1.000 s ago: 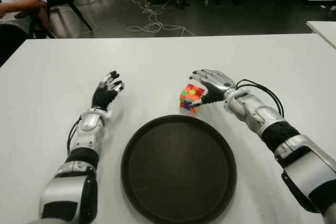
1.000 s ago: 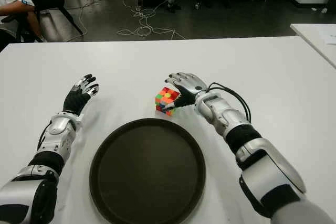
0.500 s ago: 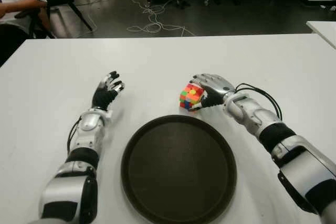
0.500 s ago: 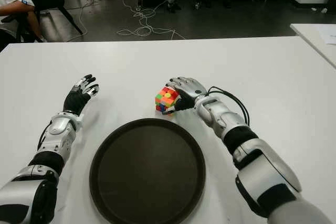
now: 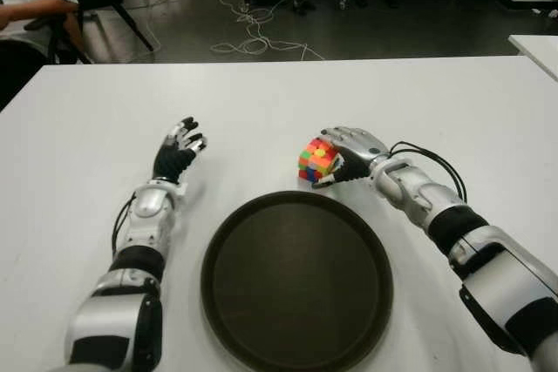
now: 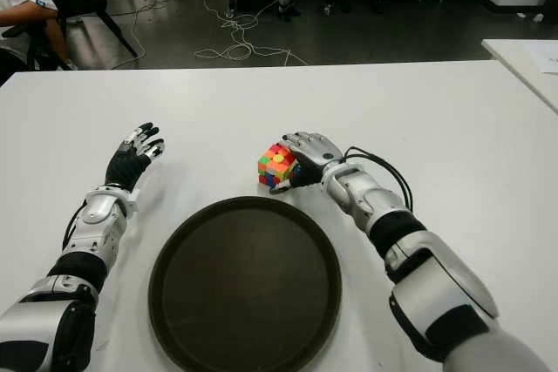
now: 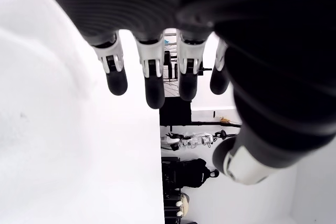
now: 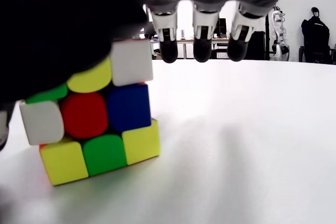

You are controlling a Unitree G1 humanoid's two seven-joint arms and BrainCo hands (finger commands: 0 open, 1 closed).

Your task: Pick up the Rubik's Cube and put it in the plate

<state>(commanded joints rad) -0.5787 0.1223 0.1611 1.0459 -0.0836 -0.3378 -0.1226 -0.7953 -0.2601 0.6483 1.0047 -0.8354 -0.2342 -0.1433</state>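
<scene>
One Rubik's Cube [image 5: 314, 161] was seen on the white desk [image 5: 261, 102], just beyond the far rim of the dark plate [image 5: 296, 280], on the left side of the right robot hand [image 5: 347, 151], which was by far the nearer. Its fingers were curved over the cube's top and its thumb sat low at the near side, yet in the right wrist view the fingertips [image 8: 205, 50] were shown clear beyond the cube, so no firm grip was judged made. The left robot hand [image 5: 177, 156] was seen well left of the cube, fingers spread and empty.
</scene>
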